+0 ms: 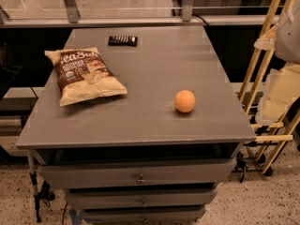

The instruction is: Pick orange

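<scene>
The orange point(184, 101) sits on the grey top of a table point(154, 64), in its front right part, close to the right edge and a little back from the front edge. It rests on the bare surface, touching nothing else. The gripper point(277, 96) is a pale, blurred shape at the far right side of the view, out past the table's right edge and clear of the top. I cannot tell whether it is released or clenched, and it grasps nothing that can be seen. From the gripper, the orange lies to the left and about level with it, well apart, with the table's right edge between them. Farther left from the gripper, across the whole width of the top, a chip bag point(84, 75) lies flat near the left edge, well apart from the orange. Beyond that, toward the back of the table and up and to the left of the gripper, lies a small dark bar point(123, 41), apart from the bag. Just beside the gripper, partly behind it, stands a frame of slanted yellow wooden poles point(257, 60). Below the table top are stacked drawers point(140, 172) with small handles, and under them a speckled floor point(262, 203).
</scene>
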`<action>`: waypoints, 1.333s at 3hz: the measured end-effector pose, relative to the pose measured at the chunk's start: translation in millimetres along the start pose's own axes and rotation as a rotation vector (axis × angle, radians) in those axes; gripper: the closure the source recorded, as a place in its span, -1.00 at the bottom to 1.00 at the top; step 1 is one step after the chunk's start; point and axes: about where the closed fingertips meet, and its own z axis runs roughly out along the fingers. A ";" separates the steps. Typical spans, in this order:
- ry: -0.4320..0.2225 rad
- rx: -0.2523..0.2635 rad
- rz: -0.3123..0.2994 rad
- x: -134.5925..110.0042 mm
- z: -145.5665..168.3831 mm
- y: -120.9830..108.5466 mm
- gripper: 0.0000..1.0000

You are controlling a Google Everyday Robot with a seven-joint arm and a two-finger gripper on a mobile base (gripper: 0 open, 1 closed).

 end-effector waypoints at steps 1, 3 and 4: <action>0.000 0.000 0.000 -0.1 0.0 0.0 -1.00; -0.112 -0.051 -0.069 -37.5 59.5 -13.9 -1.00; -0.160 -0.094 -0.108 -57.4 87.3 -14.3 -1.00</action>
